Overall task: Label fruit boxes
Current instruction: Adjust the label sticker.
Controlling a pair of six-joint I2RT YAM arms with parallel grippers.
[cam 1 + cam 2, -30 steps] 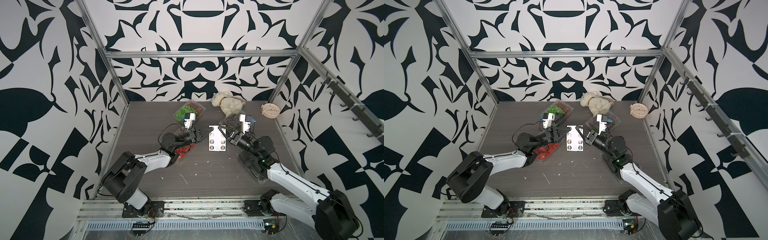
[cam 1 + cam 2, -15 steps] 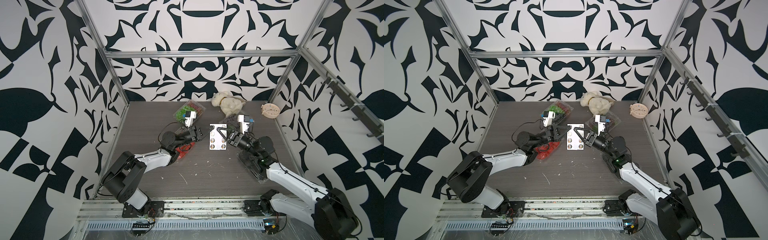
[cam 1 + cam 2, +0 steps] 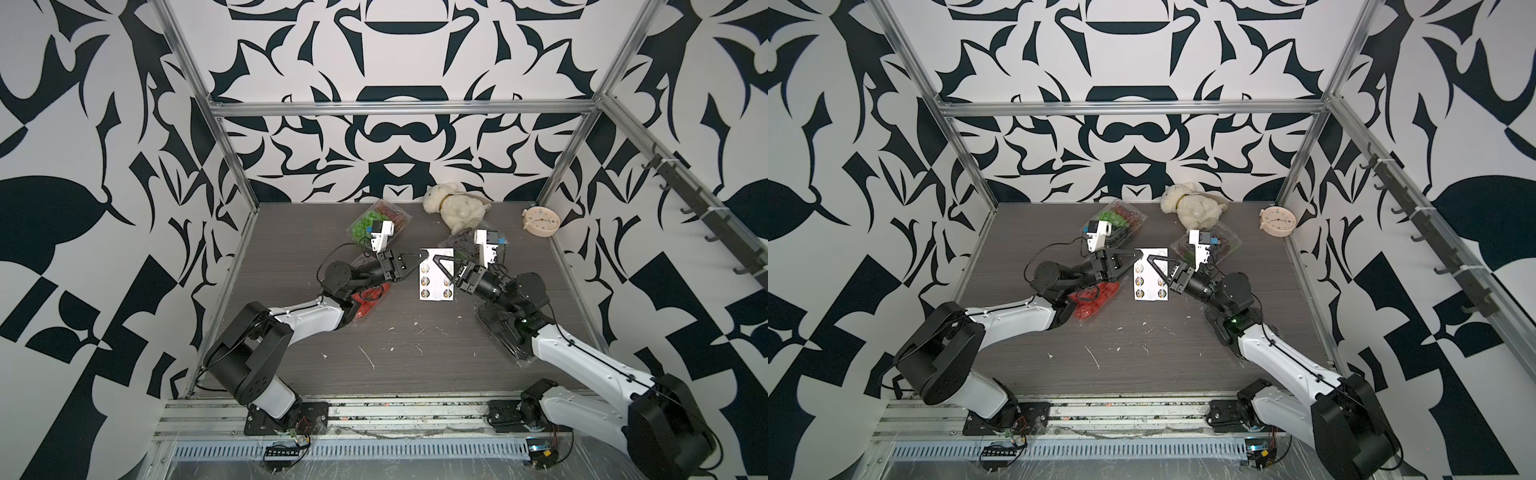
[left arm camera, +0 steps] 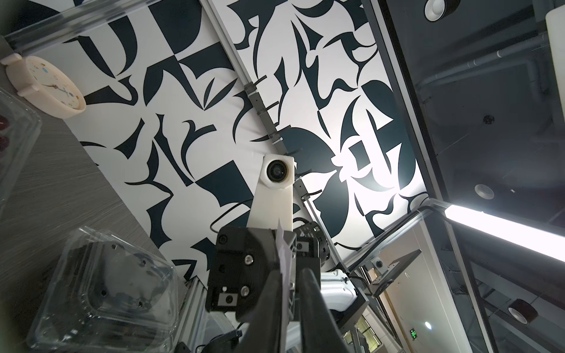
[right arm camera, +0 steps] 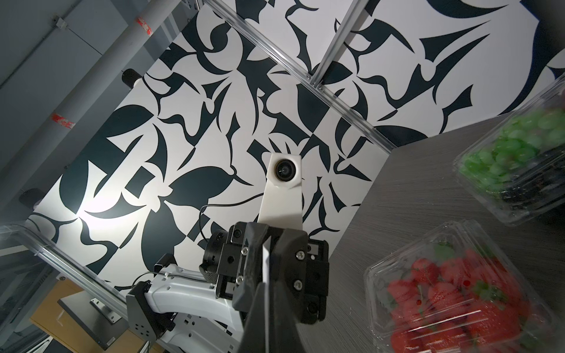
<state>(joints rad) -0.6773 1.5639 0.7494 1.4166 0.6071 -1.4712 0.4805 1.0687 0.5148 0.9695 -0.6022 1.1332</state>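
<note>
Here the strawberry box (image 3: 370, 305) lies just left of the sheet (image 3: 434, 284) and a little nearer than it, partly under the left arm. The right wrist view shows red fruit through its clear lid. The green grape box (image 3: 365, 220) sits beyond the sheet and to its left, well apart from it. The second grape box (image 3: 1225, 247) sits just beyond the sheet's far right corner, partly hidden by the right arm's camera mount. The avocado box (image 3: 496, 328) lies right of the sheet and nearer than it, under the right arm, its contents dark through the plastic.

The sheet is white with round labels in two columns. It faces up in both top views, and both tools meet at its far edge. The right tool (image 3: 434, 258) reaches in from the right and is closed on that edge. Its wrist view shows the sheet edge-on, pinched between the fingers. The left tool (image 3: 420, 261) comes in from the left to the far left corner. In its wrist view the sheet's edge runs between the fingers, which seem to stand slightly apart around it.

Beyond the sheet, by the back wall, lies a plush toy (image 3: 455, 205). A clock (image 3: 540, 218) rests further right, in the corner. White scraps (image 3: 368, 358) dot the tabletop (image 3: 415, 374) nearer than the sheet.
</note>
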